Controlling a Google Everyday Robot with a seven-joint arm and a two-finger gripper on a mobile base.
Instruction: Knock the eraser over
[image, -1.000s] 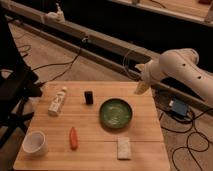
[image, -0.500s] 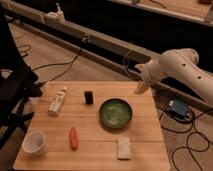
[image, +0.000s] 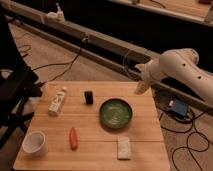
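Note:
The eraser (image: 89, 97) is a small black block standing upright on the wooden table (image: 145, 125), left of the green bowl (image: 115, 112). My gripper (image: 141, 88) hangs at the end of the white arm, above the table's far right edge, well to the right of the eraser and apart from it. Nothing shows in the gripper.
A white bottle (image: 57, 101) lies at the left of the table. A white cup (image: 35, 143) stands at the front left, an orange carrot-like piece (image: 73, 138) beside it, a pale pad (image: 123, 147) at the front. Cables and a blue box (image: 177, 107) lie on the floor.

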